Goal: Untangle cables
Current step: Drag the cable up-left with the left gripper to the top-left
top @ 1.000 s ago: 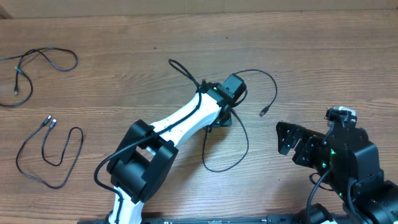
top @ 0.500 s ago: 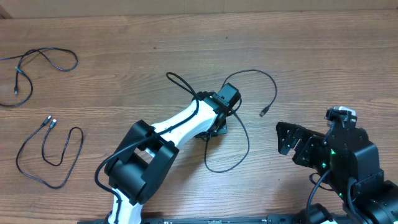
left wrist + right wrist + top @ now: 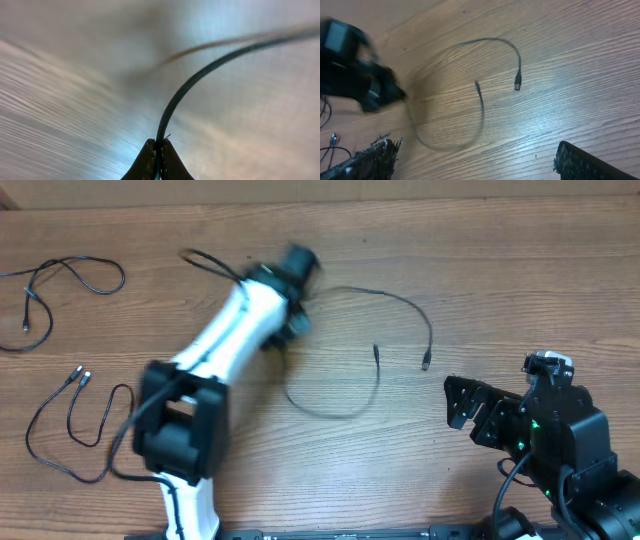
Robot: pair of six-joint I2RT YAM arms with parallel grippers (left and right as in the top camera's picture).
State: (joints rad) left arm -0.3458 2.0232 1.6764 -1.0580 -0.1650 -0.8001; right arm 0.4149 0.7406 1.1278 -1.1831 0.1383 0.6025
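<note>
**A:** Going big to small. What are we logging on the table [image 3: 520,270]?

**B:** We're logging the left arm [image 3: 225,345] reaching up the middle, heavily blurred, and the right arm [image 3: 560,440] sitting bottom right.

**A:** Grippers?

**B:** We're marking the left gripper [image 3: 158,145] as pinched tight on the middle cable [image 3: 405,303]. The right gripper [image 3: 475,150] is standing wide apart with nothing in it.

**A:** Which way is the cable lying from the tool?

**B:** We're reading it as trailing rightward from the left gripper, with its long axis running across the table. Its plug [image 3: 425,365] and second end [image 3: 376,352] are resting between the two grippers, nearer the right one. So we're judging the right arm better placed for either free end.

**A:** The rest?

**B:** We're noting the top-left cable [image 3: 80,275] and lower-left cable [image 3: 75,425] lying well apart from both grippers.

**A:** View differences?

**B:** The left wrist view is the one confirming the pinch, since the overhead is blurring it. The right wrist view is showing both free ends sharply, and the left wrist view is missing them.
</note>
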